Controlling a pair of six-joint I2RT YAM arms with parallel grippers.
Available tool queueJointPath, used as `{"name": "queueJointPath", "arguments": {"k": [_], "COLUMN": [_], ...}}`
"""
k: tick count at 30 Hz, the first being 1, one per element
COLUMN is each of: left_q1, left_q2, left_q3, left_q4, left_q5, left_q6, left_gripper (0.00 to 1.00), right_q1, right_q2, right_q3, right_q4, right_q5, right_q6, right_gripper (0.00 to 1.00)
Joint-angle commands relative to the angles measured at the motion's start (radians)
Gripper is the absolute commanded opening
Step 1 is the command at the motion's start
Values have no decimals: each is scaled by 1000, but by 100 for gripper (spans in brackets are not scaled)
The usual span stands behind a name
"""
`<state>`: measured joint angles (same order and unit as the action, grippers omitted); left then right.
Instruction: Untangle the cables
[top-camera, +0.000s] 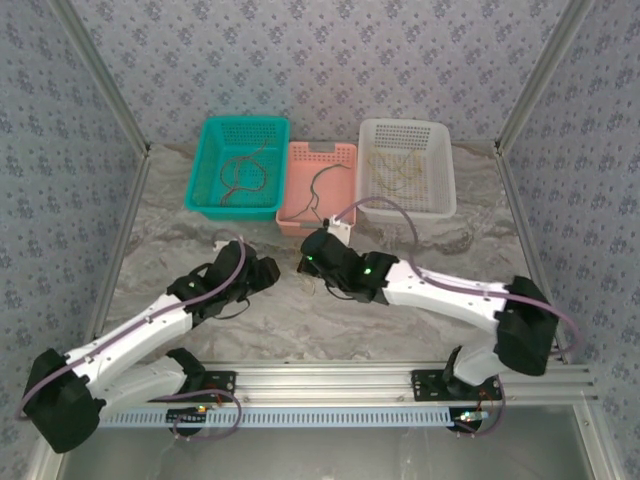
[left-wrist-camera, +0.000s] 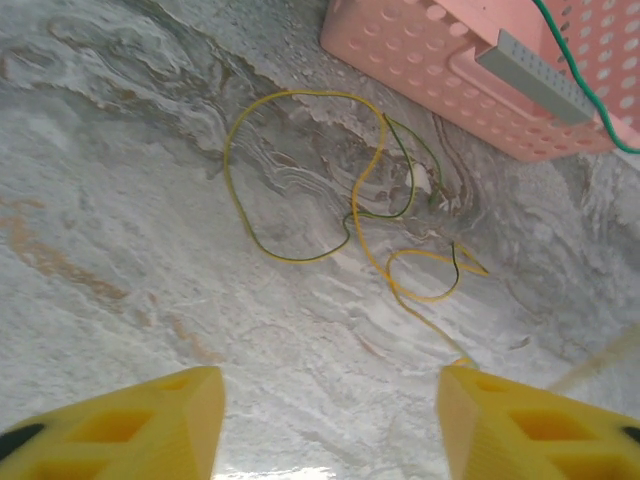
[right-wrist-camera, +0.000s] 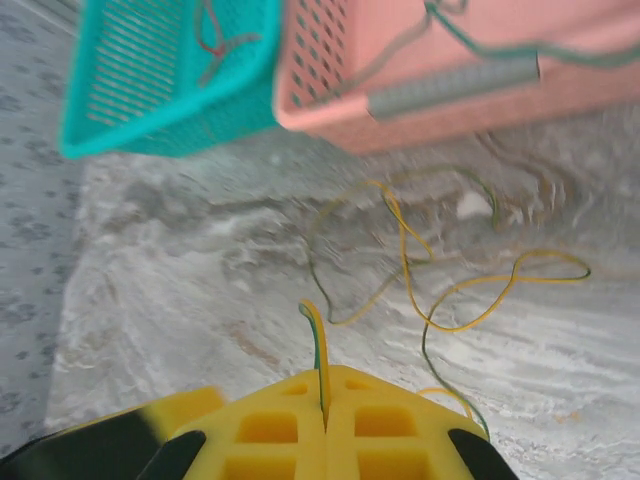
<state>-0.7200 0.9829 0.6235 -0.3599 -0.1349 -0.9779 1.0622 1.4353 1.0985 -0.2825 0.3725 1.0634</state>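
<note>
Yellow fingers of the right pincer (right-wrist-camera: 323, 385) are clamped on a strand of the tangled yellow and green cables (right-wrist-camera: 318, 340), which loop across the marbled bench (right-wrist-camera: 160, 300) just before the pink basket (right-wrist-camera: 600, 85). The left pincer (left-wrist-camera: 330, 395) hangs spread wide.

The worktop (top-camera: 330, 320) was a pale slab with marble-like veins. Thin yellow and green cables (left-wrist-camera: 300, 93) lay on it in loose, overlapping loops, ahead of the left tool (left-wrist-camera: 330, 378) and apart from its fingertips. From the right tool (right-wrist-camera: 323, 388) the same loops sprawled just ahead and slightly to the right, with one strand rising off the surface to that tool's tips. Beyond the loops, farther out from both tools, three perforated baskets stood side by side on the worktop: a teal basket (top-camera: 235, 212) ahead of the left tool, a pink basket (top-camera: 300, 222) nearest the cables, and a white basket (top-camera: 408, 208) off to the right tool's right
</note>
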Motion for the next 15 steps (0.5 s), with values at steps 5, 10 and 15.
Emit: {"name": "queueJointPath", "arguments": {"k": [5, 10, 15], "left_q1": [4, -1, -18], "left_q2": [86, 214, 365], "left_q3": [31, 41, 63], "left_q4": [141, 277, 416], "left_q5": [72, 119, 133], "left_q6": [-26, -100, -223], "left_gripper": [70, 81, 87], "right_q1": [22, 2, -22], "right_q2": [-254, -373, -444], "right_q3": [22, 42, 67], "right_q4": [-128, -177, -225], "right_q5": [90, 28, -2], "right_q6": [-303, -376, -404], "right_gripper": [0, 0, 0]}}
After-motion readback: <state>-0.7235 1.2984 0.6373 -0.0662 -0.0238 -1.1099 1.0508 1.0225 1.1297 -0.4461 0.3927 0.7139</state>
